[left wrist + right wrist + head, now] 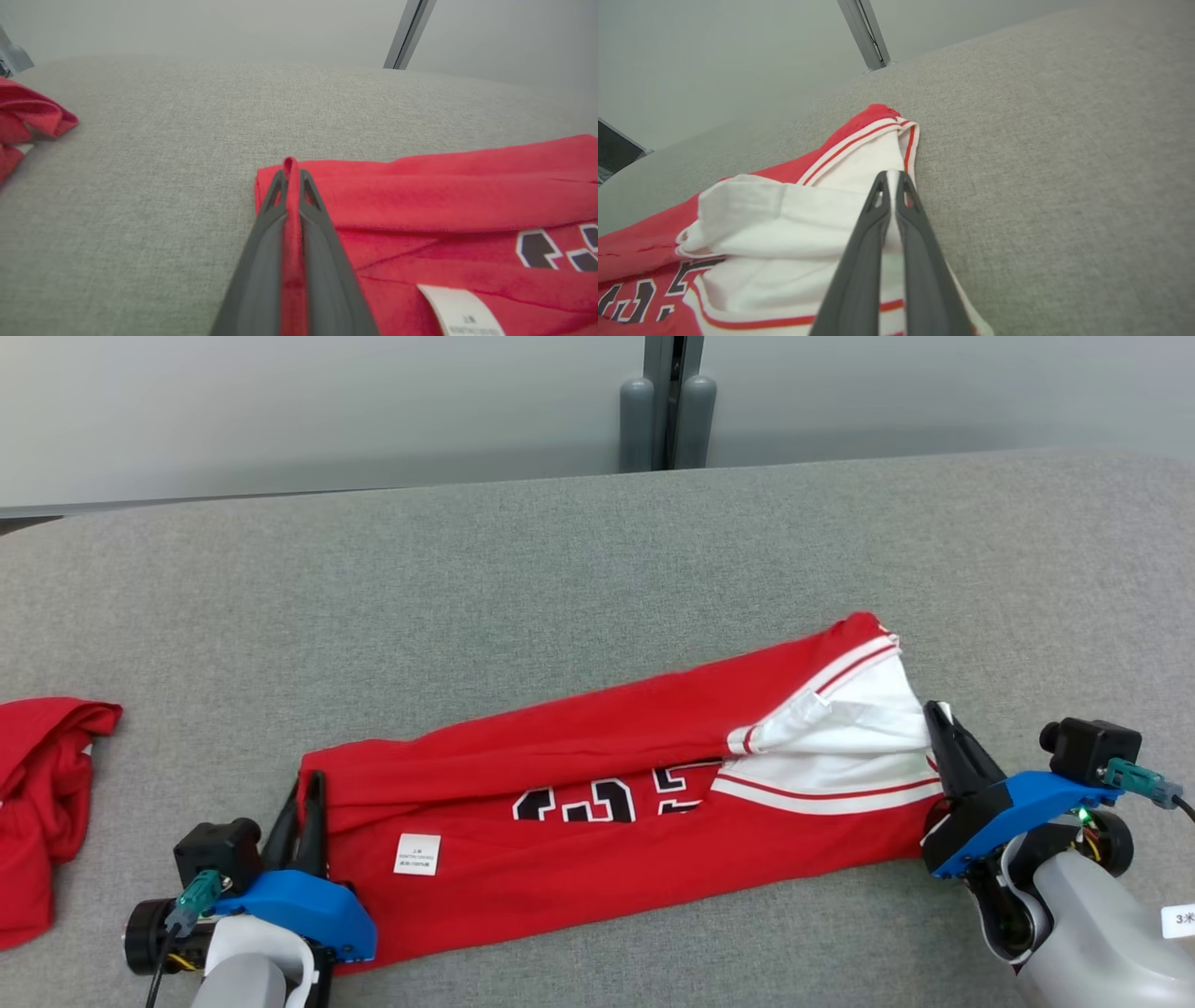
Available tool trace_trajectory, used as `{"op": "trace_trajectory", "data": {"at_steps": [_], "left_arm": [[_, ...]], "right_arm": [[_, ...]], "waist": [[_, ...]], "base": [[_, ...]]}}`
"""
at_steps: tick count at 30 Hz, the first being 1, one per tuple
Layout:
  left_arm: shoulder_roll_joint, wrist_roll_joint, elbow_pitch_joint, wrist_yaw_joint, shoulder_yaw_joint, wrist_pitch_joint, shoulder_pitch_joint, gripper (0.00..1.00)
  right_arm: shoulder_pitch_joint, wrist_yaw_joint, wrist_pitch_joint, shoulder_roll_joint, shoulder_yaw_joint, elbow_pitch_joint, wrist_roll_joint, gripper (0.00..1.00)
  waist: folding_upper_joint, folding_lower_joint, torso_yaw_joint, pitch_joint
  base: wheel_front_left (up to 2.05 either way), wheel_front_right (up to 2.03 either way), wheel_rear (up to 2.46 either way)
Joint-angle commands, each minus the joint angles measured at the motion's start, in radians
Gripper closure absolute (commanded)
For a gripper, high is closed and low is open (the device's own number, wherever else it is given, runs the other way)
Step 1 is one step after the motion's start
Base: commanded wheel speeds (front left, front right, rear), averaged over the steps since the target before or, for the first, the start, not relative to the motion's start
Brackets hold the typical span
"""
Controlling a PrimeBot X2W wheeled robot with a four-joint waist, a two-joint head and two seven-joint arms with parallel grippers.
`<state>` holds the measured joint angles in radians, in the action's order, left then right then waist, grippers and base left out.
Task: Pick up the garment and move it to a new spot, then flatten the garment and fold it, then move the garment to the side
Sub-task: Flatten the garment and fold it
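Garment point(597, 793): a red jersey with white trim and dark numerals, folded into a long band across the near middle of the grey cloth-covered table point(560, 569). Its white-lined end points to the robot's right and lies slightly farther away. Left gripper point(292, 173): closed on a pinch of red cloth at the band's left corner, with the fold standing up between the fingers. Right gripper point(891, 175): closed on white cloth at the opposite end. A white label point(416, 854) faces up near the left end. A second red cloth point(42, 803) lies crumpled at the table's left side, well apart from the jersey. Beyond the band, open grey surface reaches the table's far edge, where a pale wall point(280, 411) with a grey upright post point(667, 411) rises. On the right the surface runs on past the right gripper.
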<state>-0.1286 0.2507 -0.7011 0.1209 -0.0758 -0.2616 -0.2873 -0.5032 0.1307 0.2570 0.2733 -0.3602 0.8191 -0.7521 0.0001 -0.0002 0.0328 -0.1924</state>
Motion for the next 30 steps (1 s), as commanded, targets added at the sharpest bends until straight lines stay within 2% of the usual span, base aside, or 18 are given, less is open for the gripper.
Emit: {"op": "trace_trajectory", "data": {"at_steps": [1, 4, 5, 6, 7, 9, 10, 12, 21, 30], "left_arm": [[-0.001, -0.022, 0.025, -0.023, 0.021, -0.005, 0.017, 0.0], [0.008, -0.054, 0.099, -0.054, 0.058, -0.005, 0.045, 0.0], [0.008, -0.054, 0.099, -0.054, 0.058, -0.005, 0.045, 0.0], [0.012, -0.071, 0.124, -0.062, 0.063, -0.004, 0.061, 0.0], [0.021, -0.097, 0.179, -0.076, 0.078, -0.004, 0.088, 0.0], [0.026, -0.106, 0.199, -0.078, 0.084, -0.004, 0.105, 0.0], [0.04, -0.12, 0.234, -0.081, 0.087, -0.004, 0.135, 0.0], [0.055, -0.123, 0.261, -0.084, 0.091, -0.004, 0.167, 0.0], [0.077, -0.088, 0.298, -0.08, 0.042, -0.004, 0.248, 0.0], [0.077, -0.037, 0.295, -0.1, -0.037, -0.004, 0.22, 0.0]], "right_arm": [[0.006, 0.0, 0.008, 0.001, 0.017, 0.004, 0.03, 0.0], [-0.001, 0.0, 0.009, 0.006, 0.071, -0.043, 0.133, 0.0], [-0.001, 0.0, 0.009, 0.006, 0.071, -0.043, 0.133, 0.0], [0.01, 0.0, 0.008, 0.002, 0.093, -0.065, 0.173, 0.0], [0.043, 0.0, 0.008, -0.013, 0.129, -0.112, 0.26, 0.0], [0.056, 0.0, 0.008, -0.021, 0.142, -0.13, 0.301, 0.0], [0.08, 0.0, 0.008, -0.038, 0.17, -0.155, 0.368, 0.0], [0.105, 0.0, 0.009, -0.055, 0.189, -0.162, 0.422, 0.0], [0.156, 0.0, 0.009, -0.102, 0.237, -0.111, 0.497, 0.0], [0.054, 0.0, 0.008, -0.082, 0.244, -0.011, 0.524, 0.0]], "waist": [[-0.0001, 0.0002, -0.002, 0.005], [-0.0001, 0.0002, -0.002, 0.015], [-0.0001, 0.0002, -0.002, 0.015], [-0.0001, 0.0002, -0.001, 0.019], [-0.0001, 0.0002, 0.0, 0.028], [-0.0001, 0.0002, 0.0, 0.034], [-0.0001, 0.0002, -0.001, 0.047], [-0.0001, 0.0002, -0.002, 0.061], [-0.0001, 0.0002, -0.019, 0.085], [-0.0001, 0.0002, -0.046, 0.039]], "base": [[0.0, 0.0, 0.0], [0.0, 0.0, 0.0], [0.0, 0.0, 0.0], [0.0, 0.0, 0.0], [0.0, 0.0, 0.0], [0.0, 0.0, 0.0], [0.0, 0.0, 0.0], [0.0, 0.0, 0.0], [0.0, 0.0, 0.0], [0.0, 0.0, 0.0]]}}
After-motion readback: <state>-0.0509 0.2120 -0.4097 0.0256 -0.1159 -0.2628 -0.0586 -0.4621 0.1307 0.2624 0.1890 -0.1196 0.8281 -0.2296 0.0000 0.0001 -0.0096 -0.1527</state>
